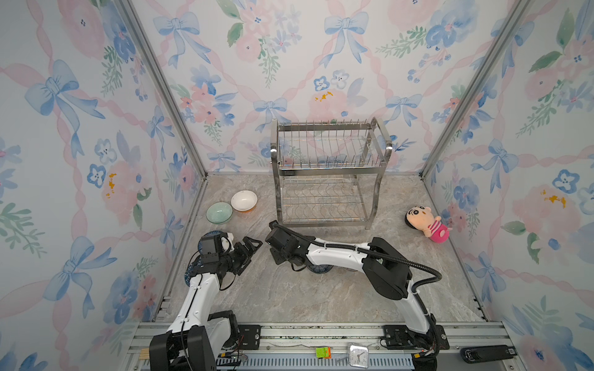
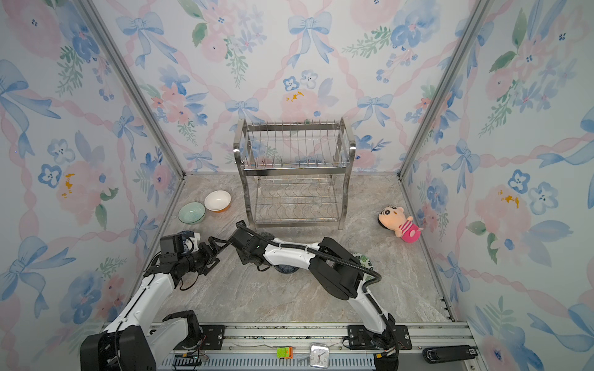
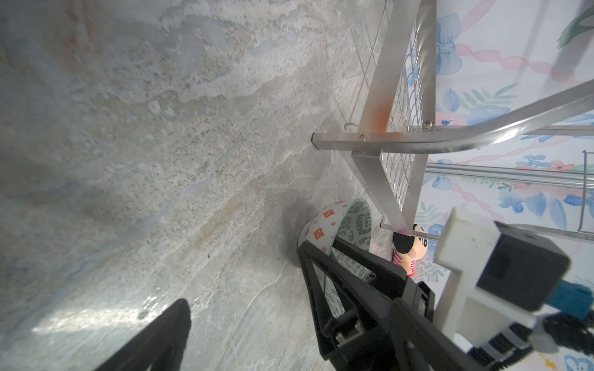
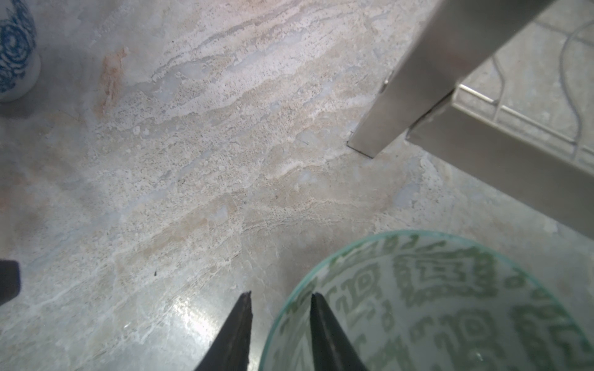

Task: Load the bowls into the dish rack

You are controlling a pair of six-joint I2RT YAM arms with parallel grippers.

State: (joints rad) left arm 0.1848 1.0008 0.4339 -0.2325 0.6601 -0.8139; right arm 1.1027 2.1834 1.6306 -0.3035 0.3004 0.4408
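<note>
A: Any writing to read?
B: Only a clock [image 1: 357, 355] dial on the front rail [image 1: 321, 331], numerals too small to make out. Orange squares outside the green geometric bowl [image 3: 321, 229].
A: And the right gripper [image 4: 281, 297]?
B: Stretched low from the front edge toward the middle of the counter [image 1: 289, 298], wrist tipped down. Narrow, straddling that bowl's rim, one finger outside and one inside; cannot tell whether pinching.
A: Bowl's place?
B: Mouth up on the counter, just in front of the dish rack [image 1: 328, 167], by its front left leg. Rack against the back edge.
A: And the left gripper [image 1: 252, 253]?
B: Held above the counter near the left edge, aimed at the right arm [image 1: 340, 253], spread wide, gripping nothing.
A: Other bowls?
B: A pale green bowl [image 1: 219, 212] just beside the orange-and-white bowl [image 1: 244, 200] toward the back left corner; blue floral bowl [image 4: 13, 48] under the left arm [image 1: 196, 295]; navy petal bowl [image 1: 319, 269] beneath the right arm; green leaf bowl [image 2: 364, 259] to the right of it
</note>
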